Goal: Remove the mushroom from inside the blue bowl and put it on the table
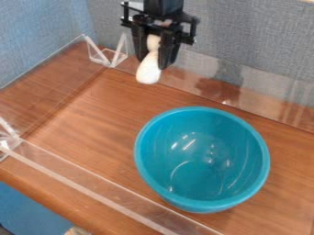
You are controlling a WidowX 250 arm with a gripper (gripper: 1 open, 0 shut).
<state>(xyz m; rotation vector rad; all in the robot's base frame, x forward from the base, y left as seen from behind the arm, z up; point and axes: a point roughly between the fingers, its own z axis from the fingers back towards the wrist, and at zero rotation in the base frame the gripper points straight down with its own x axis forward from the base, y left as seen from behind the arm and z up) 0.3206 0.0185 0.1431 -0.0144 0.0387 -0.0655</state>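
Observation:
The mushroom (149, 67) hangs in the air above the back of the table (86, 119), its cream-white stem pointing down and left. My gripper (156, 43) is shut on its upper end, so the cap is hidden between the black fingers. The blue bowl (200, 158) stands on the table at the front right, with nothing inside it. The mushroom is well clear of the bowl, up and to its left.
A low clear acrylic wall (73, 179) runs around the table's edges, with a clear bracket (110, 50) at the back left corner. A blue-grey fabric wall (50, 27) stands behind.

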